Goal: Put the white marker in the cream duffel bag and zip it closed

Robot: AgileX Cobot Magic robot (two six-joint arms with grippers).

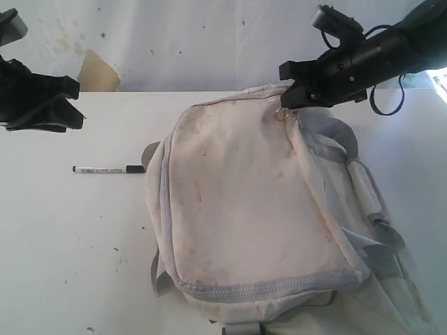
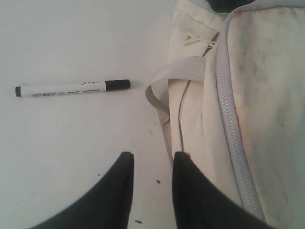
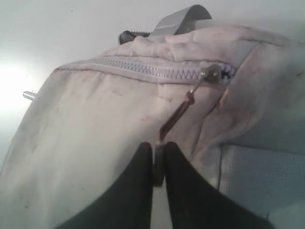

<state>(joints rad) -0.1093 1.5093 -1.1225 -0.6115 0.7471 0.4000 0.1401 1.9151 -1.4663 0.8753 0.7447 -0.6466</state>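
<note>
Currently one white marker (image 1: 110, 169), one cream duffel bag (image 1: 251, 202); right claw (image 3: 158, 151) pinches zipper pull (image 3: 178, 113), left claw (image 2: 153, 160) half-open.

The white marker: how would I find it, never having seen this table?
Start at the big stained cream duffel bag on the white table. Just off its left side in the exterior view, not touching it, lies the white marker. It is the only thin pen-shaped thing, with a black cap pointing toward the bag.
</note>
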